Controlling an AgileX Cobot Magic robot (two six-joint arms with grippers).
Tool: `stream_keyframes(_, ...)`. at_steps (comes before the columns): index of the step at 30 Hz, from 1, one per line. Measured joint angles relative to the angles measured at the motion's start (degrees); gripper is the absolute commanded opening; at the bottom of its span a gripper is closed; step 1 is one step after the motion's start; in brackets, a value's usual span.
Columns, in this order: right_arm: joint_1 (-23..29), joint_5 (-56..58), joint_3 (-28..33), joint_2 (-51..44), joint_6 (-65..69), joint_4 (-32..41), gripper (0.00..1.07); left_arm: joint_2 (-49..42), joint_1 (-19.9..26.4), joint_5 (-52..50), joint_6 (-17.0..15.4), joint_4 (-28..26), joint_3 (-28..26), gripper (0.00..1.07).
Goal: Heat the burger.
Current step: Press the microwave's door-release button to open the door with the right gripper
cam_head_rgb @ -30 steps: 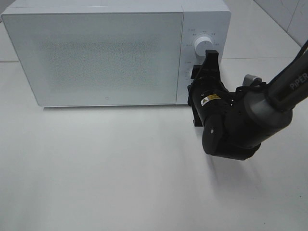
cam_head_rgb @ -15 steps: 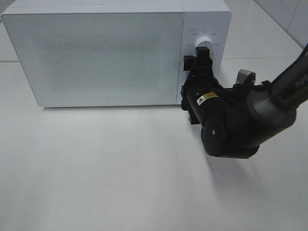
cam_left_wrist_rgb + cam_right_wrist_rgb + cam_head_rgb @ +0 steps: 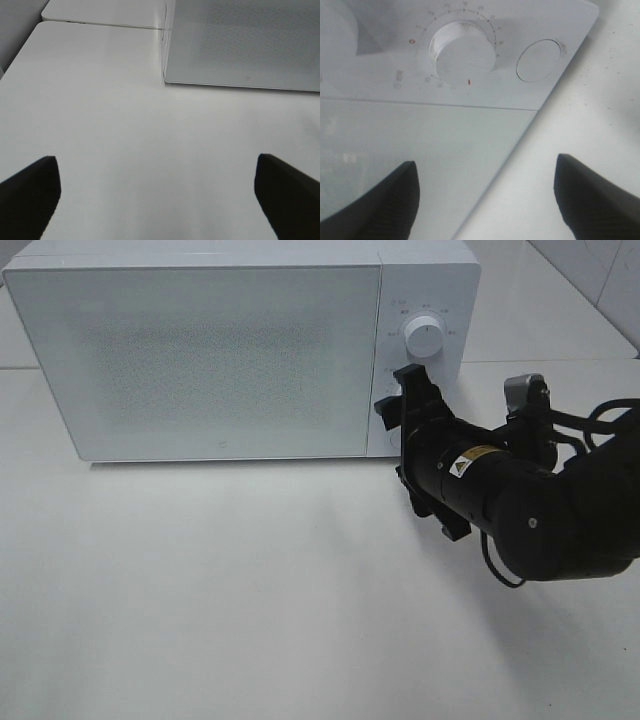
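– White tabletop (image 3: 250, 590) fills the high view, with a seam showing on either side of the white microwave (image 3: 250, 250) and a strip of tiled wall (image 3: 610, 275) in the far right corner.
– And the microwave?
– Its speckled door (image 3: 210, 360) is shut flat. The right gripper (image 3: 395, 390) sits in front of the low part of the control panel. I cannot tell whether it touches. Its fingers (image 3: 380, 205) stand wide apart with nothing between them.
– What has changed over the last second?
– A second ago that gripper stood upright against the panel, its tip just under the upper knob (image 3: 422, 337). Half a second ago it reached that knob. Now it has dropped lower and rolled sideways, the arm lies low at the right, and the upper knob shows whole.
– The left gripper (image 3: 160, 200)?
– Outside the high view. Its own camera shows both fingers (image 3: 27, 195) far apart above bare tabletop, well short of the microwave's near corner.
– What can't you make out?
– From above, the gripper covers the lower knob (image 3: 462, 52). Only the right wrist camera shows it, beside a round button (image 3: 537, 60). The panel's markings are too small to read. The burger appears in no view, and the dotted door lets nothing through, so I cannot tell whether it is inside.
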Motion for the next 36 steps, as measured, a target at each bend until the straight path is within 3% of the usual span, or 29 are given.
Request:
stream_keyframes(5, 0.0, 8.3, 0.5, -4.6, -12.0, -0.3, 0.73, 0.0, 0.0, 0.0, 0.0, 0.0, 0.0, 0.98)
stream_keyframes(7, 0.0, 13.9, 0.5, -8.1, -24.9, -0.6, 0.73, 0.0, 0.0, 0.0, 0.0, 0.0, 0.0, 0.98)
stream_keyframes(13, -0.1, 23.4, 0.5, -14.1, -43.0, -0.8, 0.73, 0.0, 0.0, 0.0, 0.0, 0.0, 0.0, 0.98)
stream_keyframes(15, -2.0, 32.4, 0.3, -18.3, -51.7, -2.3, 0.73, 0.0, 0.0, 0.0, 0.0, 0.0, 0.0, 0.98)
stream_keyframes(19, -4.4, 40.7, -1.0, -21.0, -53.8, -6.8, 0.73, 0.0, 0.0, 0.0, 0.0, 0.0, 0.0, 0.98)
stream_keyframes(24, -6.9, 60.5, -5.9, -25.9, -53.4, -19.5, 0.73, 0.0, 0.0, 0.0, 0.0, 0.0, 0.0, 0.98)
stream_keyframes(27, -6.9, 64.0, -6.5, -26.8, -52.8, -21.1, 0.73, 0.0, 0.0, 0.0, 0.0, 0.0, 0.0, 0.98)
stream_keyframes(29, -7.0, 75.1, -8.3, -30.5, -51.2, -25.8, 0.73, 0.0, 0.0, 0.0, 0.0, 0.0, 0.0, 0.98)
stream_keyframes(36, -7.0, 87.5, -8.5, -36.7, -51.1, -26.4, 0.73, 0.0, 0.0, 0.0, 0.0, 0.0, 0.0, 0.98)
